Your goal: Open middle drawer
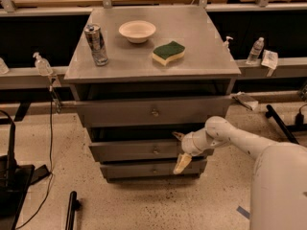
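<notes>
The grey cabinet (144,63) has three drawer fronts. The middle drawer (129,151) is the medium front with a small brass knob (156,151), and it sits slightly out from the cabinet. My gripper (179,150) is at the right part of that front, a little right of the knob. It is open, with one fingertip (177,136) at the drawer's top edge and the cream-coloured finger (181,164) hanging below its bottom edge. My white arm (240,143) reaches in from the lower right.
On the cabinet top stand a metal can (97,44), a white bowl (137,31) and a green-and-yellow sponge (168,52). The top drawer (120,112) juts out above. Bottles (254,51) sit on side rails. Black equipment and a cable (14,176) are on the floor at left.
</notes>
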Robot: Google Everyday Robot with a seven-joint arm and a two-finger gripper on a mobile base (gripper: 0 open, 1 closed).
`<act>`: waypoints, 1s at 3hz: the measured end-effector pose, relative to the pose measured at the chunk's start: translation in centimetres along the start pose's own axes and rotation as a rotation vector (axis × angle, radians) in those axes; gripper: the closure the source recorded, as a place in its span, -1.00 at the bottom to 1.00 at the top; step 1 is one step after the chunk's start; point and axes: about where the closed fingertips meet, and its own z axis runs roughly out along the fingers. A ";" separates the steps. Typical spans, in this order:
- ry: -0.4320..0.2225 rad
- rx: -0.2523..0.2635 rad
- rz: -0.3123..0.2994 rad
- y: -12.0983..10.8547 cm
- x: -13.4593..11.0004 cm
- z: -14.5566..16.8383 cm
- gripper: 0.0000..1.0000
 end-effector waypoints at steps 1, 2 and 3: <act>0.006 -0.019 0.005 0.3 0.2 0.2 -1.00; 0.005 -0.049 0.010 2.1 0.5 -0.7 -1.00; -0.004 -0.105 0.047 6.2 0.9 -3.7 -1.00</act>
